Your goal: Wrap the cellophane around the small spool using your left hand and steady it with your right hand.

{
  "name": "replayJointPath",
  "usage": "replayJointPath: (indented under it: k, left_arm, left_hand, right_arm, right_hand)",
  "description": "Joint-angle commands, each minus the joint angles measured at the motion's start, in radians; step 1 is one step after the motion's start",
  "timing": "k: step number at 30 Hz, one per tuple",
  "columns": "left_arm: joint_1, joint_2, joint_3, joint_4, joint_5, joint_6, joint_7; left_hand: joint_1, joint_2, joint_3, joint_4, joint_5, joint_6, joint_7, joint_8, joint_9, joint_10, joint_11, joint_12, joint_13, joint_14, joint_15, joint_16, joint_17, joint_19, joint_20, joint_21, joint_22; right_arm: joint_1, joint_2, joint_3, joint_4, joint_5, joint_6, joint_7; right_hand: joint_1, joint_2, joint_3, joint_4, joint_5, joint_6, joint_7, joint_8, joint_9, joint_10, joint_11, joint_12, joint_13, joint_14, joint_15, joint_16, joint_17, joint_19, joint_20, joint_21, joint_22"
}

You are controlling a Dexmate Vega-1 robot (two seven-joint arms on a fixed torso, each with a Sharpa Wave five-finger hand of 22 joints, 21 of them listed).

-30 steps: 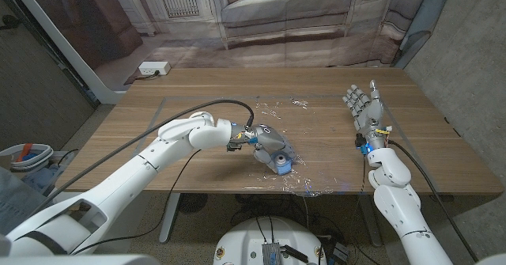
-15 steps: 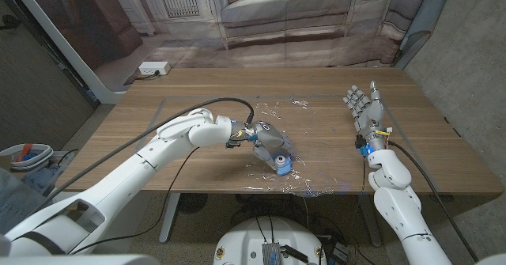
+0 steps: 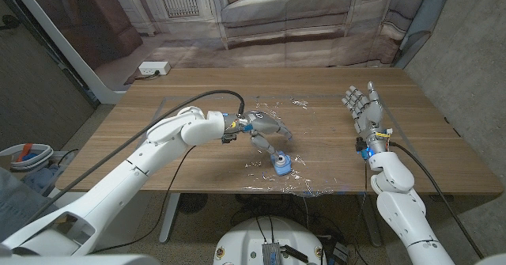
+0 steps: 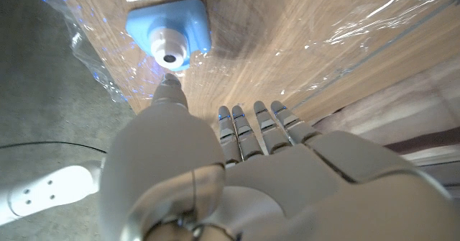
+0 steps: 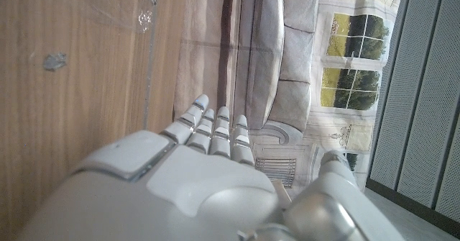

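Wooden surface [image 3: 198, 158], sofa backdrop behind. Small spool [image 3: 281, 164] on cellophane [image 3: 273, 178], just beyond left hand [image 3: 265, 127] thumb; fingers spread, holding nothing. Right hand [image 3: 364, 111] well apart, spread. Wrapping not begun; next: pinch film edge, steady spool.

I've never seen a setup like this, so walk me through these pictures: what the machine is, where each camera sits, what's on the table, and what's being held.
This is a two-armed robot with fingered hands, standing at a wooden table. The wide picture looks down from its head; the other two come from cameras on its wrists, looking along the back of each hand. On the table lie a crinkled sheet of clear cellophane and a small blue spool. The left robot hand hovers beside the spool, thumb tip near it, gripping nothing visible. The right robot hand waits apart, fingers open, holding nothing.
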Motion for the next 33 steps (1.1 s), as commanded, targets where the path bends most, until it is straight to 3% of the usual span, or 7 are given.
replayJointPath:
  k: [1,13,18,24,26,29,33]
  left_arm:
    - [0.103,-0.017,-0.106,-0.054,-0.077,0.156,0.094]
    - [0.131,-0.083,-0.14,0.0,-0.226,0.227,0.193]
    - [0.139,-0.111,-0.155,0.029,-0.326,0.237,0.208]
    - [0.153,-0.126,-0.164,0.034,-0.37,0.265,0.232]
    - [0.158,-0.137,-0.171,0.043,-0.397,0.27,0.244]
    - [0.167,-0.163,-0.188,0.064,-0.456,0.272,0.263]
    - [0.178,-0.187,-0.208,0.08,-0.517,0.264,0.288]
  left_hand:
    - [0.001,-0.005,0.004,0.007,0.007,0.002,0.001,0.008,0.002,0.005,0.0,0.01,-0.001,0.0,-0.033,0.006,0.003,-0.005,0.003,0.007,0.002]
    - [-0.004,-0.002,0.003,0.01,0.008,0.007,0.003,0.011,0.002,0.013,0.003,0.014,-0.002,0.008,-0.03,0.009,0.002,-0.002,0.003,0.01,0.002]
    - [-0.01,0.0,0.001,0.014,0.008,0.007,0.011,0.012,0.002,0.023,0.013,0.019,-0.003,0.022,-0.024,0.014,0.001,0.005,0.006,0.014,0.002]
    - [-0.016,0.001,0.0,0.017,0.007,0.013,0.014,0.015,0.001,0.028,0.014,0.021,-0.003,0.026,-0.023,0.014,0.001,0.006,0.008,0.015,0.002]
    - [-0.017,0.002,-0.001,0.018,0.007,0.014,0.013,0.016,0.001,0.029,0.015,0.021,-0.003,0.027,-0.023,0.015,0.001,0.005,0.01,0.014,0.002]
    - [-0.02,0.003,-0.002,0.02,0.007,0.016,0.013,0.017,0.001,0.031,0.013,0.022,-0.003,0.028,-0.023,0.015,0.001,0.005,0.01,0.015,0.002]
    - [-0.025,0.004,-0.003,0.023,0.006,0.019,0.018,0.018,0.001,0.033,0.015,0.023,-0.004,0.031,-0.018,0.016,0.001,0.006,0.013,0.015,0.002]
  right_arm:
    - [-0.069,-0.007,-0.029,-0.046,-0.074,0.099,-0.014]
    - [-0.133,0.006,-0.063,-0.005,-0.155,0.338,-0.056]
    - [-0.164,-0.009,-0.063,-0.02,-0.198,0.363,-0.088]
    - [-0.216,-0.041,-0.044,-0.067,-0.302,0.371,-0.141]
    - [-0.229,-0.051,-0.041,-0.074,-0.332,0.38,-0.155]
    - [-0.248,-0.062,-0.034,-0.085,-0.403,0.389,-0.187]
    - [-0.269,-0.072,-0.028,-0.091,-0.473,0.412,-0.231]
  right_hand:
    - [0.005,0.009,0.002,-0.004,-0.003,0.013,-0.003,0.007,0.004,0.01,-0.006,0.004,0.003,0.008,-0.003,-0.002,0.003,0.004,0.002,0.0,0.006]
    - [0.031,0.021,0.01,-0.015,-0.002,0.033,-0.025,0.012,0.004,0.026,-0.045,0.008,0.003,0.028,-0.028,0.002,0.002,0.025,-0.009,-0.005,0.006]
    - [0.042,0.026,0.014,-0.019,-0.001,0.036,-0.03,0.012,0.004,0.032,-0.055,0.01,0.003,0.04,-0.04,0.004,0.002,0.032,-0.013,-0.007,0.006]
    - [0.053,0.028,0.017,-0.024,0.0,0.041,-0.037,0.013,0.005,0.042,-0.065,0.012,0.003,0.054,-0.043,0.007,0.001,0.043,-0.016,-0.008,0.006]
    - [0.074,0.035,0.024,-0.031,0.003,0.052,-0.047,0.015,0.005,0.054,-0.103,0.015,0.003,0.07,-0.056,0.008,0.001,0.058,-0.022,-0.011,0.006]
    - [0.089,0.04,0.028,-0.035,0.004,0.064,-0.057,0.017,0.005,0.062,-0.116,0.016,0.002,0.09,-0.082,0.01,0.0,0.073,-0.029,-0.012,0.006]
    - [0.1,0.04,0.03,-0.039,0.005,0.065,-0.068,0.015,0.005,0.066,-0.132,0.016,0.002,0.1,-0.091,0.01,0.0,0.085,-0.038,-0.012,0.006]
